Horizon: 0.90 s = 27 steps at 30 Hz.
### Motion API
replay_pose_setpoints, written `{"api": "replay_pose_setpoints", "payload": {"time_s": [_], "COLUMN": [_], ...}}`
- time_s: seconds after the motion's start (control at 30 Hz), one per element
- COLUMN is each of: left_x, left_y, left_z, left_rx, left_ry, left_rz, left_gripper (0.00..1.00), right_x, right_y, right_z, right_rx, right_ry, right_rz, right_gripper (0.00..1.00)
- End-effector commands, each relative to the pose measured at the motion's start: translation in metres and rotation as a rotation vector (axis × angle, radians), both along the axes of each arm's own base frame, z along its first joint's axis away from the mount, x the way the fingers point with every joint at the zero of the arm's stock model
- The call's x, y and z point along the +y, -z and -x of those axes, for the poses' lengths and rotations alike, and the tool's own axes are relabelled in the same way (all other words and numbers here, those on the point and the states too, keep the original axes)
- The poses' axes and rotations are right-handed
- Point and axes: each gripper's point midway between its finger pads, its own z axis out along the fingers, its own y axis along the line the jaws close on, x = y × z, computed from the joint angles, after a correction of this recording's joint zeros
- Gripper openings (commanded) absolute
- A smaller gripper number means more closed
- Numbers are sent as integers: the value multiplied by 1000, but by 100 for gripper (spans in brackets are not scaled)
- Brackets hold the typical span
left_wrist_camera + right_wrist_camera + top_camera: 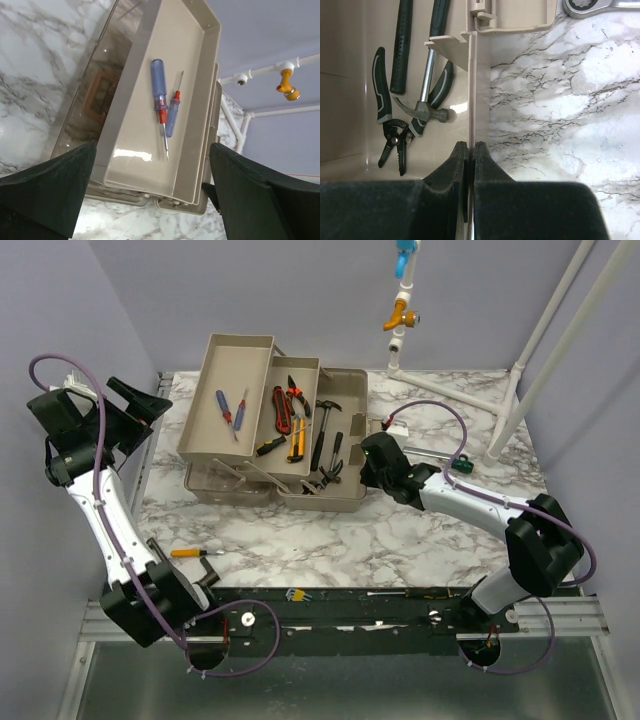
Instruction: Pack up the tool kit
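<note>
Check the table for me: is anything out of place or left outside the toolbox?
Yes. An orange-handled screwdriver lies loose on the table, in front of the toolbox rather than in it. A wrench also lies outside, beside its right wall.

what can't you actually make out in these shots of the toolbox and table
- Wrench: right wrist view, top edge cuts it off; only the ring end shows.
- Floor of the toolbox beneath the trays: top view, the trays cover it.
- Small coloured bits at the table's near edge: top view, too small to identify.
</note>
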Motion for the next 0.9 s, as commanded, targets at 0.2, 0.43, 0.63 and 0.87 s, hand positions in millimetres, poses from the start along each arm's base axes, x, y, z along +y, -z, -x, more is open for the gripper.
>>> {"api": "replay_pose_setpoints", "payload": {"time_s": [0.2,0.43,0.63,0.87], "left_x": [22,36,55,52], "left_y": [62,97,143,200], "left_z": [-39,-64,-75,-76], "left_rx": [119,193,308,419], "left_ry": [60,88,36,104], "left_rz": [249,397,369,198], "left_gripper": [98,94,88,72], "right_x": [5,13,20,24], "right_y": [6,9,16,24], "right_z": [4,4,3,5], "right_rx": [9,4,18,32], "right_ry": [-52,-85,-108,-128], "right_rz": [-22,-52,-60,-67], "right_gripper": [1,1,1,1]}}
